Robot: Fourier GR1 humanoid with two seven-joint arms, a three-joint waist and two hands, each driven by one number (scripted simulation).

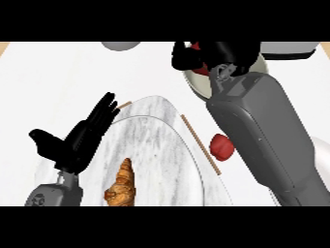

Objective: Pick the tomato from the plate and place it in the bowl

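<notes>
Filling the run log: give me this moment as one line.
right robot hand: curled on tomato over bowl | left robot hand: open, resting | plate: holds croissant

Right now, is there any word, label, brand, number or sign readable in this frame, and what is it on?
No readable text anywhere.
Left hand: a round pale emblem on the wrist below it, no letters legible.
Right hand, plate, croissant, bowl: no markings.

You have one view only, from the robot's head, looking steeply down on the bench (53, 72). It sits close, both forearms entering from the lower edge.
</notes>
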